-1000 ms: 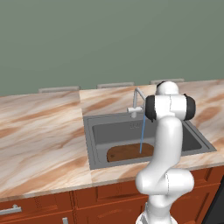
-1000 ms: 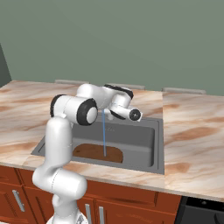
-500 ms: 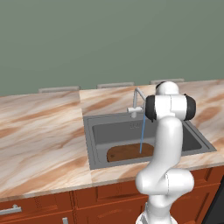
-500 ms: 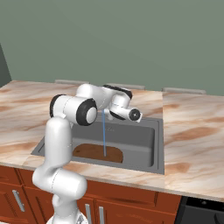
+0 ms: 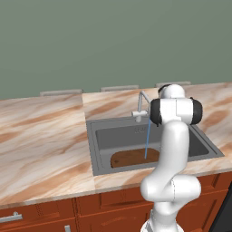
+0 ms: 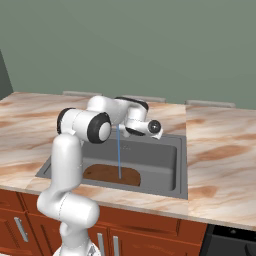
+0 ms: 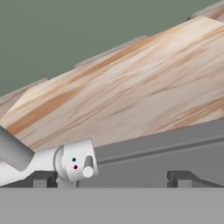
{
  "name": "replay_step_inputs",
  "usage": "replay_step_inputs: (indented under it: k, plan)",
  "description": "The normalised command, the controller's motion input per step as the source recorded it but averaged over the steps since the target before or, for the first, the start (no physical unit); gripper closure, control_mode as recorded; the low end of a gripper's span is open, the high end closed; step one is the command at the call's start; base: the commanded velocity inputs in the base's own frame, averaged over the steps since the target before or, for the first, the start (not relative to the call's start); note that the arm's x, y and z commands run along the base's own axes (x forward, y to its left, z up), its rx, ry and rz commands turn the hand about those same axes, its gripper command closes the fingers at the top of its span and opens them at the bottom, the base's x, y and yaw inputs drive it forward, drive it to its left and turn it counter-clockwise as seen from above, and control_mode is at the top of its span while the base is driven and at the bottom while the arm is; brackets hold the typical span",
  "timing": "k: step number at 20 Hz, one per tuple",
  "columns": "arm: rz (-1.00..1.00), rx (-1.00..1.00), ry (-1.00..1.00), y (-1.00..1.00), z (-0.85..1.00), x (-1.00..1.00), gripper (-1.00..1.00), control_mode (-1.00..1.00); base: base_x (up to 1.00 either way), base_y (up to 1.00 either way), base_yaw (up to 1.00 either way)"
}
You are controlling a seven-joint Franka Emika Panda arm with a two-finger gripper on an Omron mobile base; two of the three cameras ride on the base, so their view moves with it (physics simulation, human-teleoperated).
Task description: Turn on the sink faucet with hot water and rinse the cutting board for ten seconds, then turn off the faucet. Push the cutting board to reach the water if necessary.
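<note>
Water [image 5: 147,138] falls in a thin blue stream from the faucet [image 5: 140,106] onto the right end of the dark-brown cutting board [image 5: 133,157], which lies flat at the front of the sink [image 5: 93,149]. In the right base view the same stream [image 6: 119,150] meets the board [image 6: 111,174] inside the basin [image 6: 170,165], and my wrist [image 6: 144,125] hovers over the back rim. In the hand view my gripper [image 7: 111,179] is open with its tips wide apart. The faucet's body [image 7: 74,162] and short lever [image 7: 89,168] sit just inside the left fingertip [image 7: 43,178].
Marbled tan counter [image 5: 41,136] runs on both sides of the sink and behind it [image 7: 131,96], up to a green wall [image 5: 113,41]. Wooden cabinet fronts [image 5: 45,213] lie under the counter edge. My own arm [image 5: 174,136] hides part of the basin's right half in the left base view.
</note>
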Motion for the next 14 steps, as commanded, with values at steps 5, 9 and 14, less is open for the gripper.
replay_step_inputs:
  k: [5, 9, 14]
  plan:
    - [0.0, 0.0, 0.07, -0.04, 0.0, 0.0, -1.0, -1.0, 0.0, 0.0, 0.0]
    - [0.0, 0.0, 0.01, 0.0, 0.0, 0.0, -1.0, -1.0, 0.0, 0.0, 0.0]
    - [0.0, 0.0, 0.0, 0.0, 0.0, 0.0, -1.0, -1.0, 0.0, 0.0, 0.0]
